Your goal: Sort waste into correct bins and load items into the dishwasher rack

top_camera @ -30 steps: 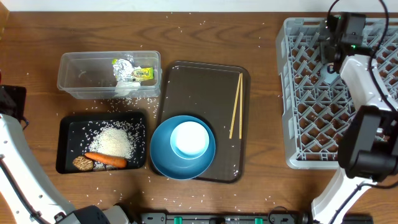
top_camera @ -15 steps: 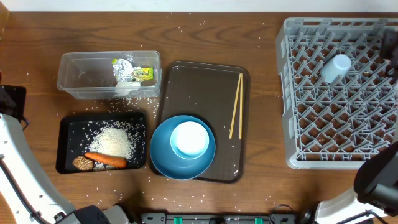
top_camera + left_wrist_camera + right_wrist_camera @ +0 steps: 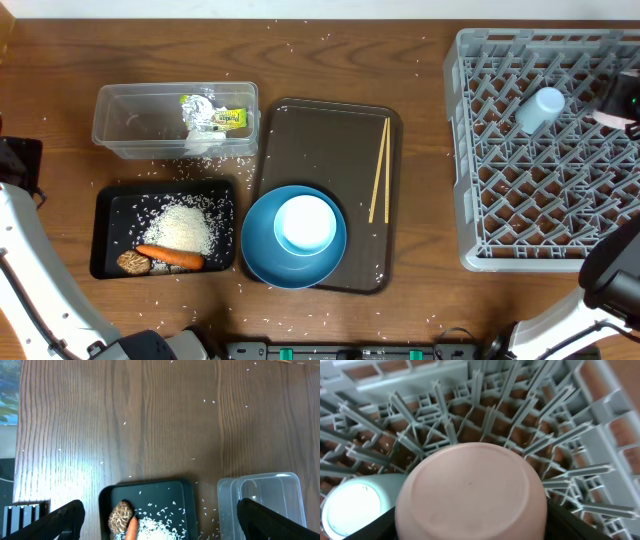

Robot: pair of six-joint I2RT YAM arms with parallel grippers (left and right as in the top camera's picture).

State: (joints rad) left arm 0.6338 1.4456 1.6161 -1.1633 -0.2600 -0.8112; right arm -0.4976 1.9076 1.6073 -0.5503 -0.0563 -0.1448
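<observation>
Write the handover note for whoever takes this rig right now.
Grippers: left gripper open and empty, above the black tray; right gripper around the upturned pinkish cup at the rack, grip or release unclear.
Done: wrapper in clear tub; rice, carrot, brown lump in black tray; light-blue cup in rack.
Left: blue plate with white bowl on it, and chopsticks, all on the brown serving tray. Stray grains lie on the table.
</observation>
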